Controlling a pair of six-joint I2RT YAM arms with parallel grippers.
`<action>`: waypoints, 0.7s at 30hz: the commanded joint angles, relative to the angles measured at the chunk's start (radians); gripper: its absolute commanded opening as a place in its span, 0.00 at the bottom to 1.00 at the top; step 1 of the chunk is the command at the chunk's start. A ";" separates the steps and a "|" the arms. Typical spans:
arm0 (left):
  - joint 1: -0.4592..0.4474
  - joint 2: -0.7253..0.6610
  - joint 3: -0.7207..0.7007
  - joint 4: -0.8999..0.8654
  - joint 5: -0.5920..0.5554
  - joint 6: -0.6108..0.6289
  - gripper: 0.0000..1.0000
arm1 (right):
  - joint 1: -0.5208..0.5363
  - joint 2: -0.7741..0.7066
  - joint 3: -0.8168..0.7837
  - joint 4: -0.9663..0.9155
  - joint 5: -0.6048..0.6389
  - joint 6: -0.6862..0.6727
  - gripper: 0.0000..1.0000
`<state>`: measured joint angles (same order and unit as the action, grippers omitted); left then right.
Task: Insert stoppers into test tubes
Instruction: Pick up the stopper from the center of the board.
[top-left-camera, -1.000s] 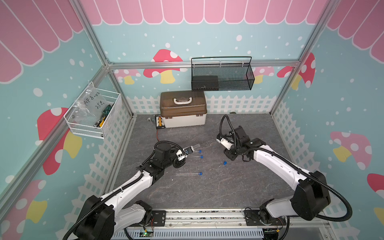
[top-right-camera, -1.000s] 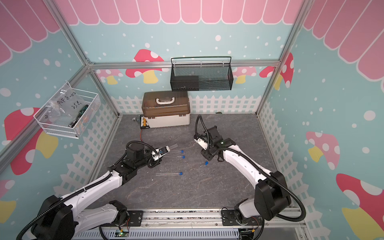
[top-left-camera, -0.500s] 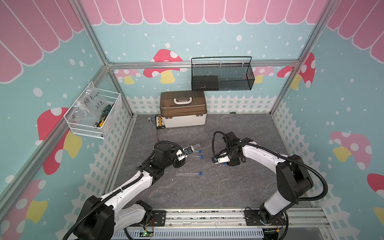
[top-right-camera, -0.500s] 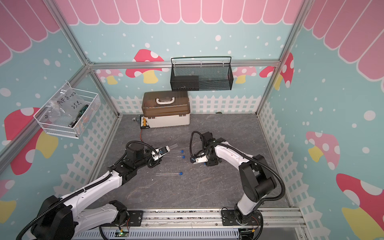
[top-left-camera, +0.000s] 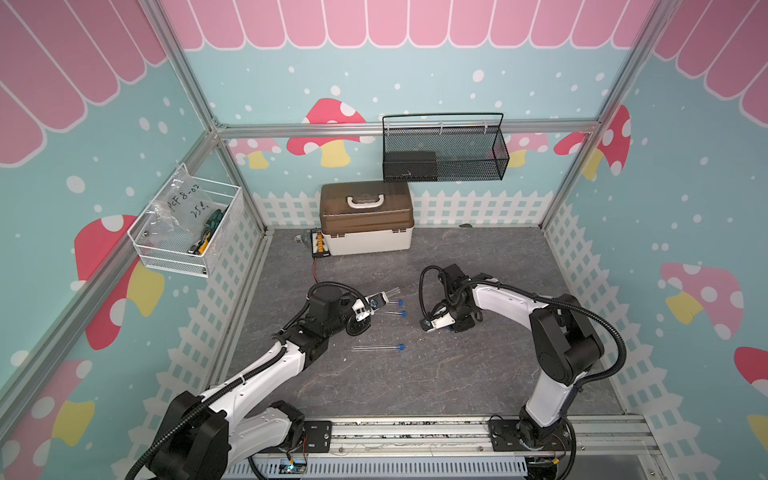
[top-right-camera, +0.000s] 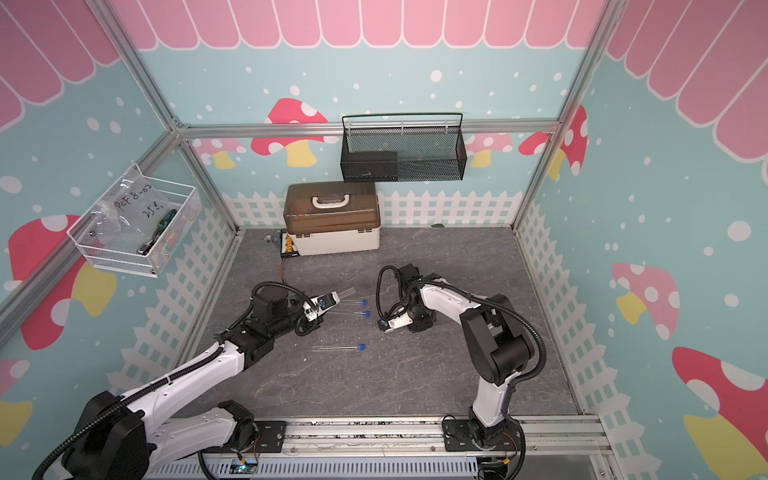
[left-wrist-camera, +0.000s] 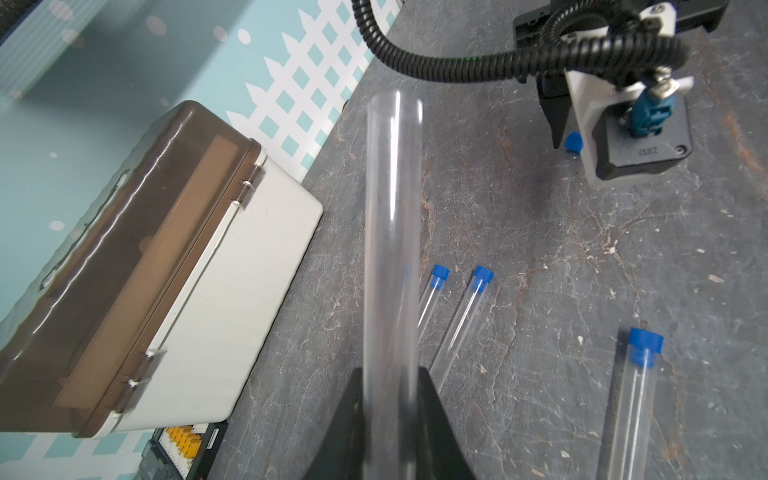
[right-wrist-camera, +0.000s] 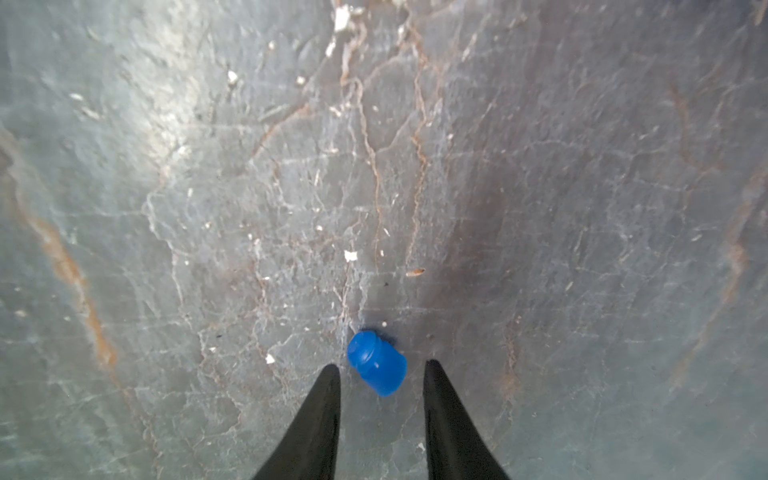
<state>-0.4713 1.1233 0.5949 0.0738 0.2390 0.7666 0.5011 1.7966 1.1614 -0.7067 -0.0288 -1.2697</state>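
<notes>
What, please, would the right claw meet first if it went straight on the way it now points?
Probably the blue stopper, lying just ahead between the right claw's open tips; depth is unclear, so the tips might touch the tabletop first.

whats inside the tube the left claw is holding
Nothing shows inside the tube in the left claw: its walls are clear and its mouth is open. Its lower end is covered by the claw and cannot be seen.
</notes>
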 joint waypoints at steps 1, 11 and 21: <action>0.008 -0.020 -0.013 0.018 0.011 0.023 0.00 | 0.002 0.029 0.007 -0.018 -0.032 -0.028 0.30; 0.008 -0.017 -0.017 0.020 0.020 0.024 0.00 | -0.001 0.053 0.013 0.011 -0.068 0.061 0.22; 0.008 -0.014 -0.020 0.021 0.038 0.022 0.00 | -0.006 0.095 0.082 -0.055 -0.119 0.165 0.19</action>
<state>-0.4713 1.1198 0.5930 0.0807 0.2474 0.7666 0.4984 1.8736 1.2201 -0.7071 -0.1047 -1.1362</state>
